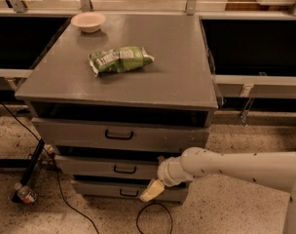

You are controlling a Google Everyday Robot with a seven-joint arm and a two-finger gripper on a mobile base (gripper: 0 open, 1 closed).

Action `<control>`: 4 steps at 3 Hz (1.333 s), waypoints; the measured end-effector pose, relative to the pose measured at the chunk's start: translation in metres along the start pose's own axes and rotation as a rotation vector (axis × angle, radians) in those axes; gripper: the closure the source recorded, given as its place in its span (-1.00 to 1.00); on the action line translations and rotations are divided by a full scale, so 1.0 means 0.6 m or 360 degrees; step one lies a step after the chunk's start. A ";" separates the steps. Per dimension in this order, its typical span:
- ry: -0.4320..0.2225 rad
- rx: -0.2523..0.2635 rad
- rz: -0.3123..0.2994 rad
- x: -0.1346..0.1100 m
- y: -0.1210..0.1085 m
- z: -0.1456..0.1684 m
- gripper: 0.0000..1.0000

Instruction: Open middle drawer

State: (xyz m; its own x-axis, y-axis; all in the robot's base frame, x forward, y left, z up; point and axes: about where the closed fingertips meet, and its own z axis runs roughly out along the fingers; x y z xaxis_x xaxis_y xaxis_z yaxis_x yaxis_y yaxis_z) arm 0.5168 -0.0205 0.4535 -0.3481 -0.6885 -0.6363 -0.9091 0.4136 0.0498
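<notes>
The grey cabinet [187,89] has three drawers stacked in its front. The middle drawer [89,166] is a wide shallow grey front with a small black bar handle [124,169] at its centre; it sits pushed in. Above it is the taller top drawer [75,133] with a wider black handle [119,135]. Below it is the slim bottom drawer [97,189]. My gripper [152,190], cream-coloured on the end of the white arm [226,165], hangs in front of the bottom drawer's right part, just below and to the right of the middle drawer's handle, not on it.
A green snack bag [120,59] and a white bowl [88,21] lie on the cabinet top. A black cable [154,218] loops on the floor below my gripper. A small bottle [24,194] and a black stand leg [32,167] are at the lower left.
</notes>
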 end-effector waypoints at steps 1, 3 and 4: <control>-0.0014 0.0131 -0.0022 -0.029 -0.013 0.010 -1.00; 0.0024 0.0017 -0.0027 -0.025 -0.010 0.046 -1.00; 0.0022 0.0012 -0.0030 -0.025 -0.009 0.044 -1.00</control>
State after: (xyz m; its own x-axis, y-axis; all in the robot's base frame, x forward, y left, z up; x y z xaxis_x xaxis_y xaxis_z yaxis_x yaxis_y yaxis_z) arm 0.5330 0.0033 0.4424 -0.3340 -0.7045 -0.6262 -0.9138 0.4049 0.0319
